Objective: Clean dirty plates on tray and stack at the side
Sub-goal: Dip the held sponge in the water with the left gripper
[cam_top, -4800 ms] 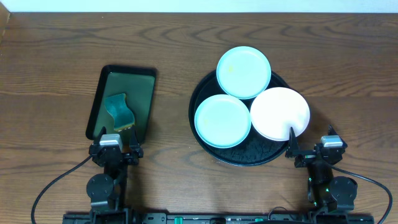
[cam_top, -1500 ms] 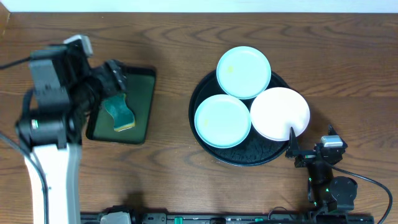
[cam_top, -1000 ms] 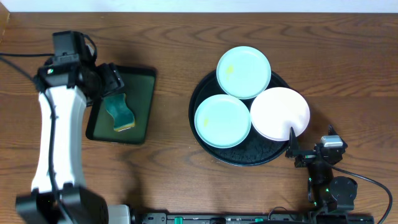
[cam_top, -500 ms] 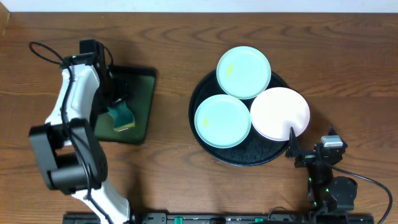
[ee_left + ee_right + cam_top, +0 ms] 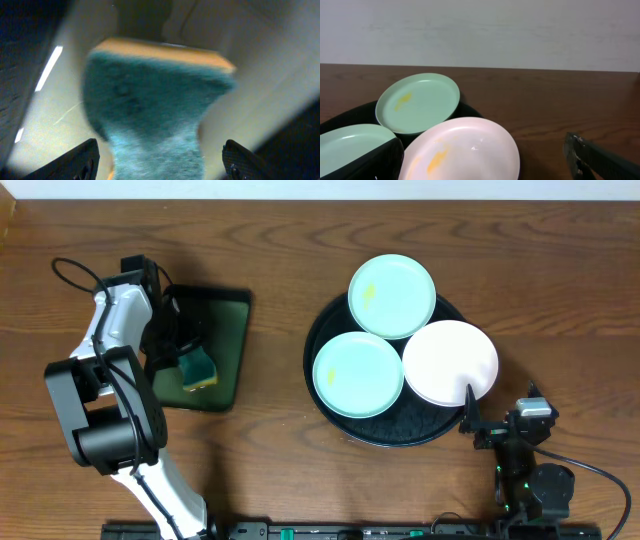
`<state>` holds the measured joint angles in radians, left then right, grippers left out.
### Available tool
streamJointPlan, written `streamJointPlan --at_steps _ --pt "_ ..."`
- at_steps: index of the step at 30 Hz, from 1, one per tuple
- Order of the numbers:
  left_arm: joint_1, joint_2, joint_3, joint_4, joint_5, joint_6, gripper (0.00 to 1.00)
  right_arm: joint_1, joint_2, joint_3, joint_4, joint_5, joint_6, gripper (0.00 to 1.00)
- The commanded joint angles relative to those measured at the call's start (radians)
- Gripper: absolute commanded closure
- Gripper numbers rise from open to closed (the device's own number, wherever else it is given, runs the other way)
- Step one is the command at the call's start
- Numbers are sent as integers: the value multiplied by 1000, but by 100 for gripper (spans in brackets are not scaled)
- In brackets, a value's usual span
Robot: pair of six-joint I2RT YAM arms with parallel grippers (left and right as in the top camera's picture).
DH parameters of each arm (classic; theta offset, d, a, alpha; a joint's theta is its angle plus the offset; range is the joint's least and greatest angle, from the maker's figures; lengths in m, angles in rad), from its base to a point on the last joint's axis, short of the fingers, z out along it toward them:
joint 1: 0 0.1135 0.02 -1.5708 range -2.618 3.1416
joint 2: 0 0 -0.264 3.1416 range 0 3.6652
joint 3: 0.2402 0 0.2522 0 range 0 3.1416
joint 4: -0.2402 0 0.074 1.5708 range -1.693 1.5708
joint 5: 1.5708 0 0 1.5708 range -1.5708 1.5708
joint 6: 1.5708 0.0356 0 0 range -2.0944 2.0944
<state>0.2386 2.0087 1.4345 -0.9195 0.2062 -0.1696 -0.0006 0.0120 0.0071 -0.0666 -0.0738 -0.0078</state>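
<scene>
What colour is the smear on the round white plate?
Yellow-orange, on the glossy white plate; clearest in the right wrist view.

I can read no text, label, brand, number or sign on anything in my three camera views here.

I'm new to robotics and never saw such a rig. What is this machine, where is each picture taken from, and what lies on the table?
It is two robot arms at a wooden table. One picture looks down from above; the other two come from cameras on the wrists. The left arm's fingers stand open either side of a teal sponge on a green tray, not gripping it. The right arm's fingers are open and empty. A round black tray carries two mint plates and a white plate, some smeared yellow.
</scene>
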Motion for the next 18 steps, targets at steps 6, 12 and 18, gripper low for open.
streamJointPlan --at_steps 6,12,18 --pt "0 8 -13 3 -38 40 21 9 -3 -2 -4 2 11 1" --pt "0 8 -49 22 -80 34 20 9 -3 -2 -4 2 11 1" --pt "0 8 -95 89 -72 34 21 9 -3 -2 -4 2 11 1"
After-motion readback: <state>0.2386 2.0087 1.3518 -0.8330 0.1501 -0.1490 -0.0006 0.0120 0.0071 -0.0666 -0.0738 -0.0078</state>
